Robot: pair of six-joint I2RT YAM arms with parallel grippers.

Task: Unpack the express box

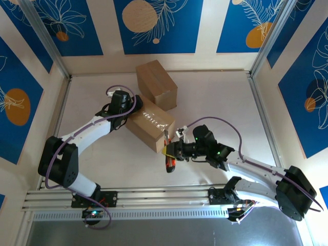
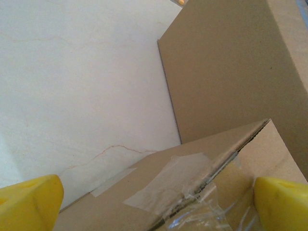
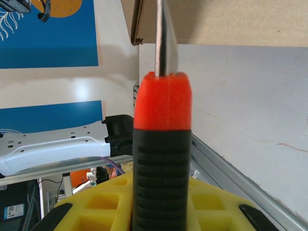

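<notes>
Knife point(image 3: 161, 159) handle clamped in R gripper point(image 1: 171, 152), blade at near-right edge of box point(image 1: 151, 125), which sits mid-table. L gripper point(image 1: 133, 107) wide open, fingers point(image 2: 29, 204) straddling box's taped far-left corner. 2nd box point(image 1: 156, 84) just behind.

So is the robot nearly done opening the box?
Not nearly. Done: the right fingers have the knife gripped. In hand: its blade points at the taped box, while the open left fingers straddle one corner of it. Left: the tape looks slit along one edge, but the flaps are shut, and nothing is out yet.
</notes>
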